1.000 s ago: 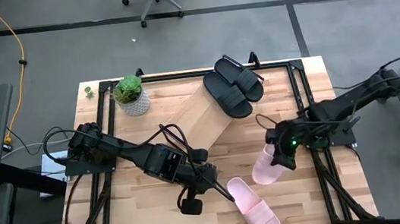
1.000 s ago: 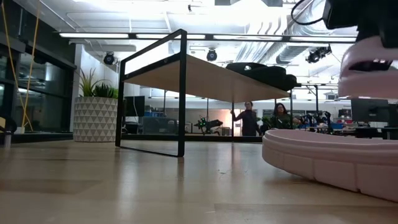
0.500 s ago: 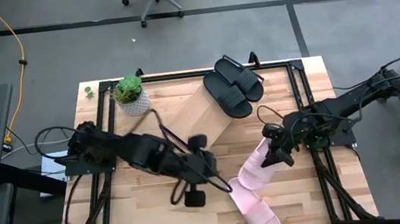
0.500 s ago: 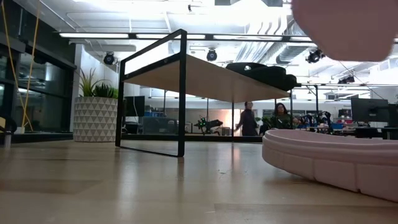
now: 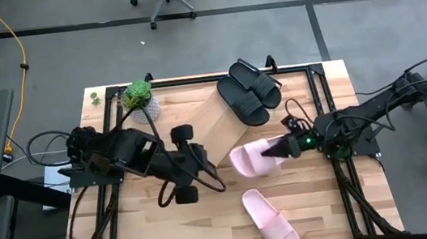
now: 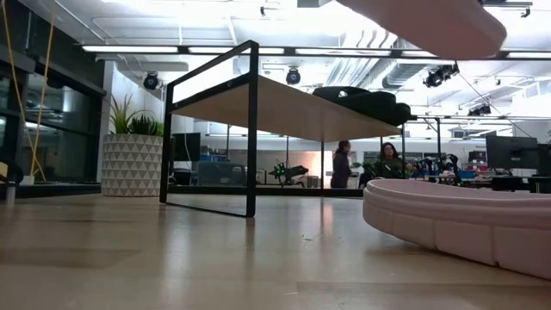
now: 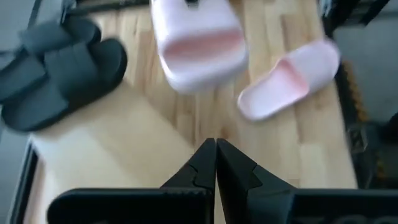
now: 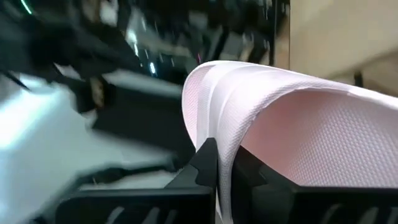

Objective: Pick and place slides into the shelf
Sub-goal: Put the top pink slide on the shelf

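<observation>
My right gripper (image 5: 276, 151) is shut on one pale pink slide (image 5: 253, 159), held in the air beside the lower right edge of the slanted wooden shelf (image 5: 216, 124). That slide shows at the top of the low view (image 6: 422, 19). The second pink slide (image 5: 268, 220) lies sole-down on the table near its near edge. The black pair (image 5: 249, 90) rests on the shelf's far end. My left gripper (image 7: 216, 151) is shut and touches nothing; it hovers left of the held slide, near the shelf's near edge. My right gripper pinches the edge of the pink slide's wide strap (image 8: 219, 134) between its two fingers. The fingers come about level from the table's right. The slide is lifted clear of the table and lies roughly level, its free end (image 5: 237, 161) toward the table's left.
A potted plant (image 5: 140, 101) stands at the far left corner beside the shelf. The shelf's black metal frame (image 6: 252, 129) stands on the tabletop. Bare wood lies between the shelf and the second pink slide (image 6: 456, 226). People show in the room beyond the table.
My right gripper has lifted the pink slide off the table and carried it up and toward the left, to the shelf's edge; the slide has swung round to lie across the table. My left arm has drawn back from the other pink slide toward the far left.
</observation>
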Tool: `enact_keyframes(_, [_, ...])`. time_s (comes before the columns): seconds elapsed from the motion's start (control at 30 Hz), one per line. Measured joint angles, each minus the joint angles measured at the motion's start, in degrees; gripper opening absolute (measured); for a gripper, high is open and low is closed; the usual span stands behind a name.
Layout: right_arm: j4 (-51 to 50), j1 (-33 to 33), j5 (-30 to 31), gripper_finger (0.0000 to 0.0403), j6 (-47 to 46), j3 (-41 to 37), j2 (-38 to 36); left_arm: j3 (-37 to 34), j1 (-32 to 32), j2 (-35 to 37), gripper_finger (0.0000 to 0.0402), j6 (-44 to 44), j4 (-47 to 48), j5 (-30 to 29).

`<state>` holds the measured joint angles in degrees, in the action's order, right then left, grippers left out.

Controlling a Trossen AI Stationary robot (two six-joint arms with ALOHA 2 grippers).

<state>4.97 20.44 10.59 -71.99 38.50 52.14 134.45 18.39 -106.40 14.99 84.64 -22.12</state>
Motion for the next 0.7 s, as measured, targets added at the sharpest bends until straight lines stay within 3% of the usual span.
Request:
enact_keyframes(0.1, [4.13,0.64,6.29,0.0000,-2.17,0.00,0.91,-0.06,0.00,-0.06,0.0003,0.53,5.51,-0.01])
enact_keyframes(0.43, [18.93,0.69,23.29,0.0000,-6.45,0.27,10.88,-1.12,0.00,-0.06,0.0003,-6.85,5.37,0.03])
enact_keyframes(0.53, [18.84,0.20,26.42,0.0000,-6.60,2.31,14.40,-1.13,0.00,0.24,0.0003,-10.24,5.37,0.05])
enact_keyframes(0.7, [19.14,-2.95,26.66,0.0000,-5.15,8.30,20.95,-1.13,0.00,1.66,0.0003,-15.70,5.37,0.71])
